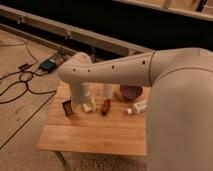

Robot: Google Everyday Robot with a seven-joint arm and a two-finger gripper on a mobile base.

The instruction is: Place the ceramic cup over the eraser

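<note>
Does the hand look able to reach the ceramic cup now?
Probably yes: the hand hangs low over the table, the ceramic cup stands upright just beside it, and nothing seems to lie between them.

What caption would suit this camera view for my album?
Robot's gripper hangs low over a wooden table between the eraser and the ceramic cup, a maroon bowl beyond.

Dim, warm light lit the table; beyond it lay darkness. The gripper hung low over its far half.
</note>
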